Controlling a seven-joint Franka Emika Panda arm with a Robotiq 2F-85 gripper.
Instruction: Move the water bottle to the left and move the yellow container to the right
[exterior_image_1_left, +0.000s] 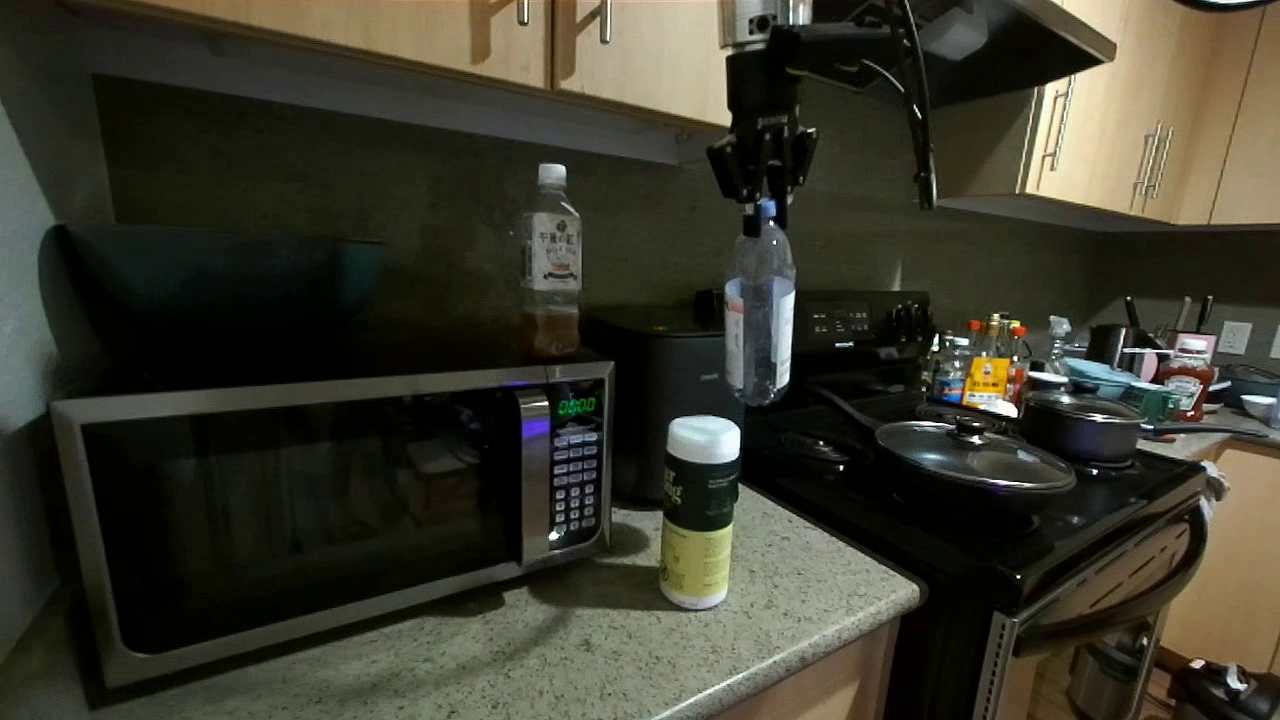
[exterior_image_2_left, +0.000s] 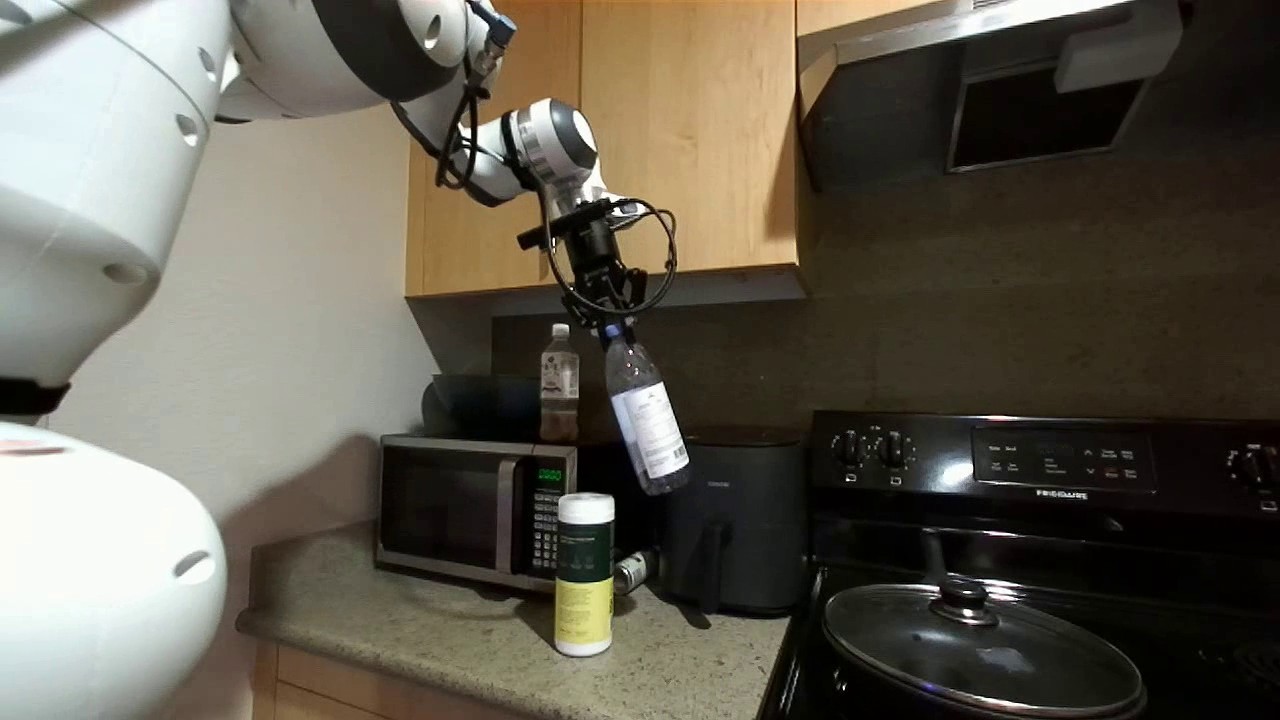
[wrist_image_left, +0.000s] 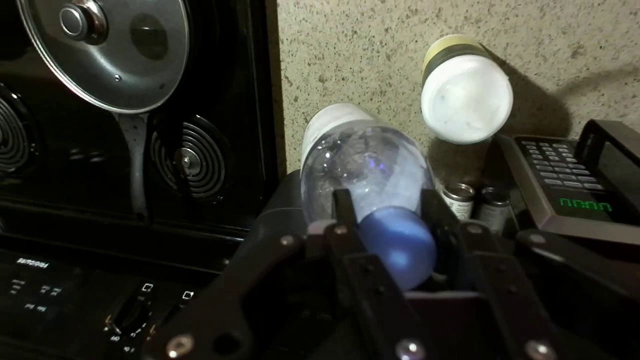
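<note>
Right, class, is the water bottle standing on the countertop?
No, the pincer holds the water bottle in midair, not touching the countertop.

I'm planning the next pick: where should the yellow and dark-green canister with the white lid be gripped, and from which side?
Probably by opposite sides of its round white lid, straight from above: the cylindrical canister stands upright, lid uppermost. The black gripper must first release the clear plastic bottle.
</note>
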